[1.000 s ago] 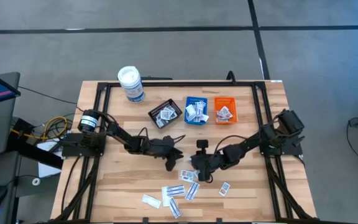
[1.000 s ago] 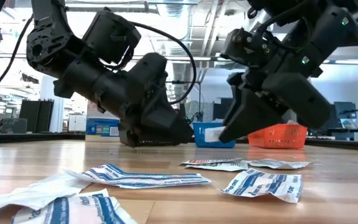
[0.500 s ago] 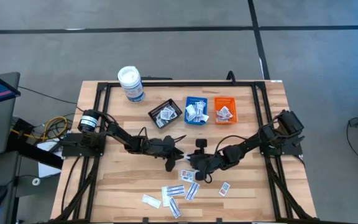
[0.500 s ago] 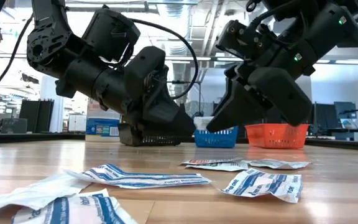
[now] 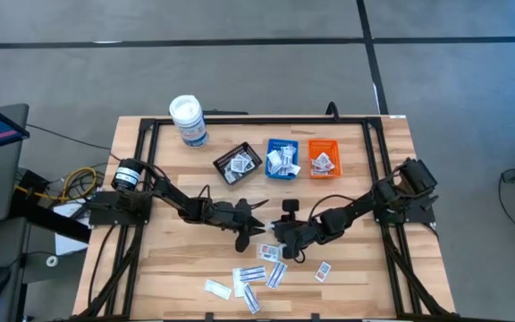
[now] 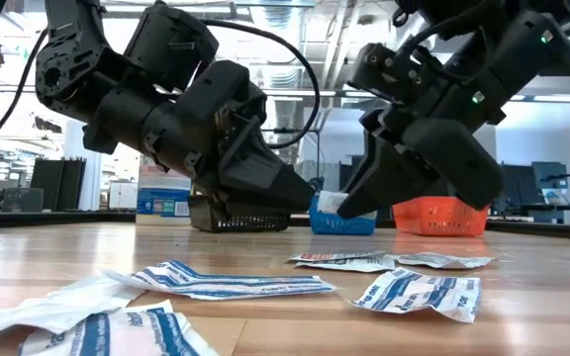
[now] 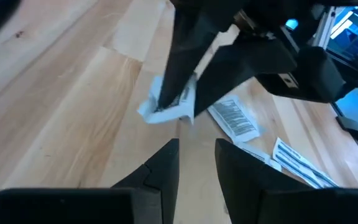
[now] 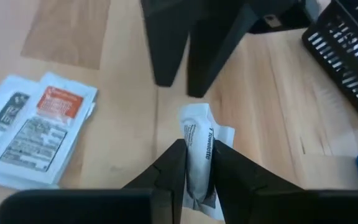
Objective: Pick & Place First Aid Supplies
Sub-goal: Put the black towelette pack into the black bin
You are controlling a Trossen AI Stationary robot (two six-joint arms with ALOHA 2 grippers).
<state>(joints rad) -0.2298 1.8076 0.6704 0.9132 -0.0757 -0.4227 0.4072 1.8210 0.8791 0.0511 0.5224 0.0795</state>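
Observation:
A white towelette packet (image 8: 199, 134), one of the first aid supplies, hangs above the table in my right gripper (image 8: 199, 149), which is shut on it near the table's middle (image 5: 275, 234). My left gripper (image 7: 196, 144) stands open just short of the packet (image 7: 166, 104), its fingers pointing at the packet's free end, with nothing between them. Several more packets (image 5: 256, 274) lie flat on the wood toward the near edge. Black (image 5: 237, 165), blue (image 5: 282, 157) and orange (image 5: 323, 159) trays at the far side hold other packets. My right gripper pinches one end of the packet (image 8: 196, 174) between its two fingers. The fingers slant down from the table's right side. The packet stands on edge, a little crumpled and clear of the table, and its free end (image 8: 197, 118) sticks out past the fingertips toward my left gripper.
A white round canister (image 5: 188, 121) with a blue label stands at the far left. Two packets (image 8: 39, 127) lie on the wood right beside the grippers. Bare wood lies left of the loose packets and along the table's right side.
My left gripper has stayed in place but rolled at the wrist and tipped, so its fingertips now point more toward the held packet. My right gripper has kept its hold, and the packet stays clear of the table.

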